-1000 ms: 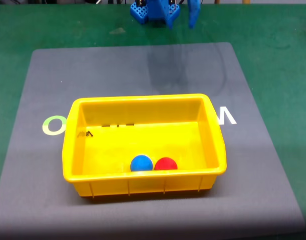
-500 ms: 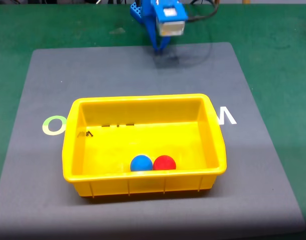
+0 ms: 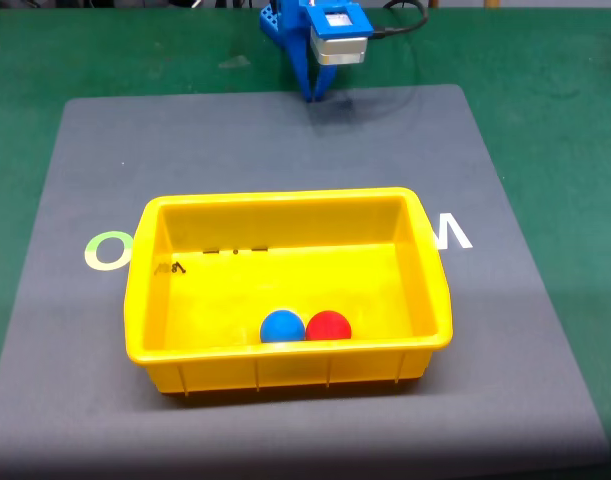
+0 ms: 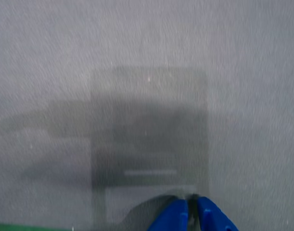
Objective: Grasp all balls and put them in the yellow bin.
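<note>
1. Fixed view: the yellow bin [image 3: 135, 300] sits on a grey mat [image 3: 545, 340] that lies over the green desk [image 3: 565, 60], in the lower middle of the picture. Both balls are already inside it, against the wall nearest the camera: the blue ball [image 3: 282, 326] on the left and the red ball [image 3: 328, 325] on the right, touching or nearly so. The blue tool [image 3: 315, 97] points down at the mat's far edge, below the arm's white-and-grey block. It is well apart from the bin, which lies toward the camera from it, with a bare strip of mat between. The bin's long axis runs left to right across the picture, so its far long wall faces the tool. No ball lies on the mat outside the bin, so I judge the task done, with nothing left for a coming move to reach toward.

2. Wrist view: the tool [image 4: 192, 204] enters from the bottom edge, its two blue fingertips [image 4: 178, 211] pressed almost together with only a thin slit between them and nothing pinched. Beneath it is bare grey mat carrying the arm's soft shadow, with a sliver of green desk [image 4: 21, 227] at the lower left corner.
</note>
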### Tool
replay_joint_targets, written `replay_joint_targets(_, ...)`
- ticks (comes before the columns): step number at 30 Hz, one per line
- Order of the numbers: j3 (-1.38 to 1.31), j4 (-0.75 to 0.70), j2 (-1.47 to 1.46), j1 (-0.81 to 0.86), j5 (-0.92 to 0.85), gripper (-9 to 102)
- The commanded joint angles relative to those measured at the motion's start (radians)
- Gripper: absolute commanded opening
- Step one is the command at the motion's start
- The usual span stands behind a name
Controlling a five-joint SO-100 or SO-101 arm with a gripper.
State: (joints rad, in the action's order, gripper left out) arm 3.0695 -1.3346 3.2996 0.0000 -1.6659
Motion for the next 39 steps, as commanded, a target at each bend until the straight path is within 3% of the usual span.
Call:
replay_joint_targets(1,0.029,-0.026,0.023,0.021,0.000,0)
replay_joint_targets(39,0.029,-0.026,0.023,0.037,0.034,0)
